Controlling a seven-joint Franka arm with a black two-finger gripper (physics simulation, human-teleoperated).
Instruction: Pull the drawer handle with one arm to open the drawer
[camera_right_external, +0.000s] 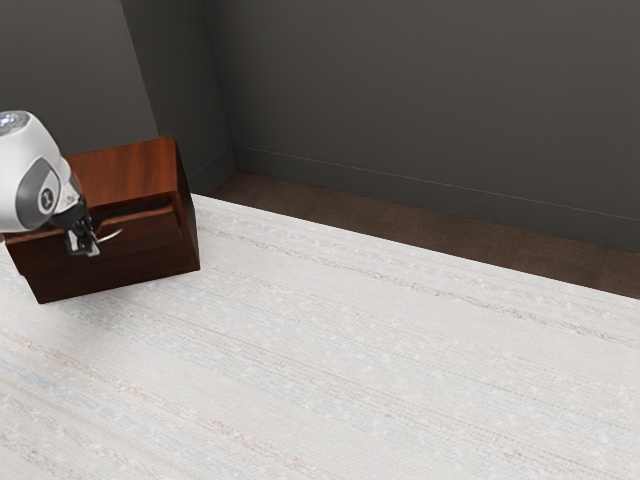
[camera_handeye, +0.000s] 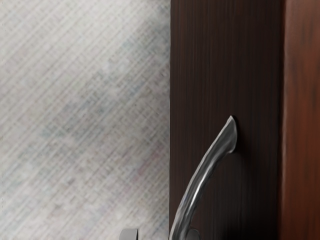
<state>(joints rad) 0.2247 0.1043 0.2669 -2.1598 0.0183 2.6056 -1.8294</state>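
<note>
Gripper (camera_right_external: 83, 243) stood at the handle (camera_handeye: 205, 175) on the drawer (camera_right_external: 150, 230) front, at the exterior view's left, positioned for an outward pull. Whether it was closed on the handle could not be determined.

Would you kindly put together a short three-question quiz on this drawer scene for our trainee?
1. True or false: the wooden cabinet stands at the exterior view's right edge.
2. The drawer handle is: A) a round wooden knob; B) a curved silver bar; C) a black strap.
3. Which part of the cabinet is the gripper at?

Key: 1 false, it stands at the left; 2 B; 3 the drawer handle.
</note>
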